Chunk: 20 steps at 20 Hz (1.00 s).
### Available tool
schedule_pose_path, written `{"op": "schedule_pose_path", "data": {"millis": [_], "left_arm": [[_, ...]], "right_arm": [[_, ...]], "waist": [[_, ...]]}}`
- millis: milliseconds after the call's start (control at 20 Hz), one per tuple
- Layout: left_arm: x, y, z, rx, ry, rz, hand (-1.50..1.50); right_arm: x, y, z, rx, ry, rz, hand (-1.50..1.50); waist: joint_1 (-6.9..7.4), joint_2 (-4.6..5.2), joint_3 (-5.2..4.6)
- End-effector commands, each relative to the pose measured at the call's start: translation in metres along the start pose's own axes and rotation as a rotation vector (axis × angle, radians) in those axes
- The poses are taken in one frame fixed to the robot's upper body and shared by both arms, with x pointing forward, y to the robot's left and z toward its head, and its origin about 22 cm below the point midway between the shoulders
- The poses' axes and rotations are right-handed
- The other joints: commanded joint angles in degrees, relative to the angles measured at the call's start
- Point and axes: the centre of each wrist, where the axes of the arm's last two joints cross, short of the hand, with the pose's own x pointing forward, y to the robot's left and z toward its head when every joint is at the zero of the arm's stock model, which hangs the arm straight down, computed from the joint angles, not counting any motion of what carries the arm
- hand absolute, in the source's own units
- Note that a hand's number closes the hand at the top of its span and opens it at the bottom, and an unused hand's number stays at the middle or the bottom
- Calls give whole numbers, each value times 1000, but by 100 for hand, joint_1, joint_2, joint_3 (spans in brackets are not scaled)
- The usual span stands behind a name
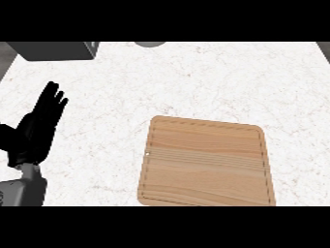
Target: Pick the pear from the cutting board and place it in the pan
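A wooden cutting board is laid flat on the white marbled counter, at the lower right of the head view, its near edge running out of the visible area. Its surface is bare: no pear is seen on it, nor anywhere else on the counter. No pan is seen either. It cannot be determined from this view where the pear is.

The left hand is found at the left edge, well apart from the board. Its fingers are held straight and pointed up the view, the thumb spread to the side; nothing is gripped and nothing is touched. It is judged to be at rest, kept clear of the working area.

The right hand is not in view.

At the far edge, a dark grey box and part of a grey round object are noted; neither can be identified further.
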Motion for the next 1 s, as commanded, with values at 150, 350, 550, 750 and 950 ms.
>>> {"op": "schedule_pose_path", "data": {"millis": [150, 350, 550, 750, 950], "left_arm": [[0, -6, -1, -20, -9, 8, 0], [4, -6, -2, -27, -22, 3, 0], [4, -8, -2, -39, -24, 4, 0], [4, -10, -3, -47, -27, 8, 0], [7, -12, -4, -56, -40, 12, 0]], "right_arm": [[9, 16, -19, -9, 3, -93, -150], [15, 20, -21, -13, 41, -172, -150], [8, 18, -20, -16, 79, -237, -150], [4, 18, -12, 7, 72, -306, -150], [-3, 17, -2, 37, 63, -374, -150]], "waist": [[118, 85, 119], [156, 137, 138], [252, 194, 144], [337, 235, 152], [432, 242, 160]]}}
